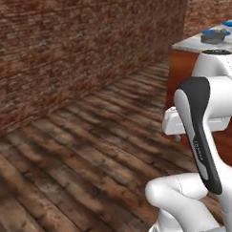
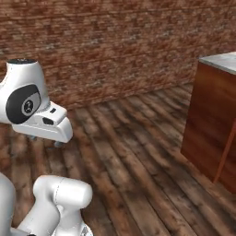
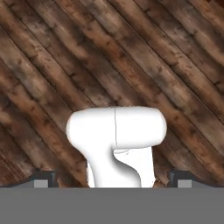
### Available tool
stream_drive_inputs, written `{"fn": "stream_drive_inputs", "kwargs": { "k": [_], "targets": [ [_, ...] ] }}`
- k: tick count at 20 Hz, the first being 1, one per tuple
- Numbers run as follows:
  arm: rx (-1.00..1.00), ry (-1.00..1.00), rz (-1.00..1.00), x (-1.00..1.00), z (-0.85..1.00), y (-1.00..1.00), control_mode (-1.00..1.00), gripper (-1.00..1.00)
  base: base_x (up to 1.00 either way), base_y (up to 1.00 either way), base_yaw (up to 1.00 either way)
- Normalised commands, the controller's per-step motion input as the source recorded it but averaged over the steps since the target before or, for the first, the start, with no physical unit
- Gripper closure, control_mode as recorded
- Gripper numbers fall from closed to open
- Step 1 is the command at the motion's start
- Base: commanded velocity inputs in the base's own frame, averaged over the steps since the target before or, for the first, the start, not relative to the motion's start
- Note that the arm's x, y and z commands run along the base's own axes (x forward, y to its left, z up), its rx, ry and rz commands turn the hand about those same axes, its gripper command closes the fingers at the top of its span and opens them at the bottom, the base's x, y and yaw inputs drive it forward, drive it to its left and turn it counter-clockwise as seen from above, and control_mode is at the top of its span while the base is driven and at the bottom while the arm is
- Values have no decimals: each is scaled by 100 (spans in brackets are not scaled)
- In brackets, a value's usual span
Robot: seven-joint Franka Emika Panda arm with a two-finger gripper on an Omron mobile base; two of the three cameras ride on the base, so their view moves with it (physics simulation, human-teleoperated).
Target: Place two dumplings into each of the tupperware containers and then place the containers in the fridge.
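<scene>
Left base view shows a red-brown brick wall [image 1: 81, 47] rising behind a dark wooden plank floor [image 1: 81, 157]. At the far right a red-brown wooden cabinet [image 1: 183, 69] carries a pale grey counter top [image 1: 193, 42], on which sit a dark grey square container [image 1: 215, 36] and the edge of a blue plate [image 1: 228, 23]; the dumplings and fridge cannot be located. The white arm [image 1: 204, 133] is folded, hand pointing down at bare floor. Hand view places the two-finger gripper [image 3: 113, 180] over the planks, its dark fingertips [image 3: 43, 179] set wide apart, released and grasping nothing.
</scene>
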Motion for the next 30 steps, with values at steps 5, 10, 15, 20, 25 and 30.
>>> {"fn": "stream_drive_inputs", "kwargs": {
  "k": [5, 10, 15, 20, 25, 30],
  "targets": [
    [0, 0, 0, 0, 0, 0, 100, -100, 100, 100, -47],
    [0, 0, 0, 0, 0, 0, 100, -100, 100, 100, -47],
    [0, 0, 0, 0, 0, 0, 100, -100, 100, 100, -47],
    [0, 0, 0, 0, 0, 0, 100, -100, 100, 100, -47],
    [0, 0, 0, 0, 0, 0, 100, -100, 100, 100, -48],
    [0, 0, 0, 0, 0, 0, 100, -100, 100, 100, -49]
  ]
}}
